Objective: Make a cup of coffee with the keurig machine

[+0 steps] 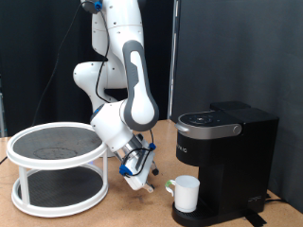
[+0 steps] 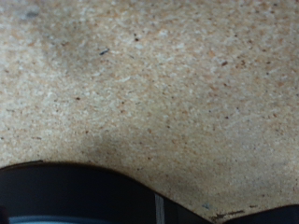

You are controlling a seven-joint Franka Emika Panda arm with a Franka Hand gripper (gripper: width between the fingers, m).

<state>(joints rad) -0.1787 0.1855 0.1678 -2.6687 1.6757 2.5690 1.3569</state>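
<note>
The black keurig machine (image 1: 225,161) stands at the exterior view's right with its top lid down. The white cup (image 1: 186,194) stands upright on the machine's drip tray, under the brew head, handle toward the exterior view's left. My gripper (image 1: 143,186) is low over the table, just left of the cup and apart from it, pointing down at a slant. The exterior view shows the fingers open with nothing between them. The wrist view shows only speckled tabletop (image 2: 149,84) and a dark curved shape (image 2: 75,194) at one edge; no fingers show there.
A white round two-tier stand (image 1: 57,165) with dark mesh shelves sits at the exterior view's left. The wooden table (image 1: 133,210) runs between it and the machine. A black curtain hangs behind.
</note>
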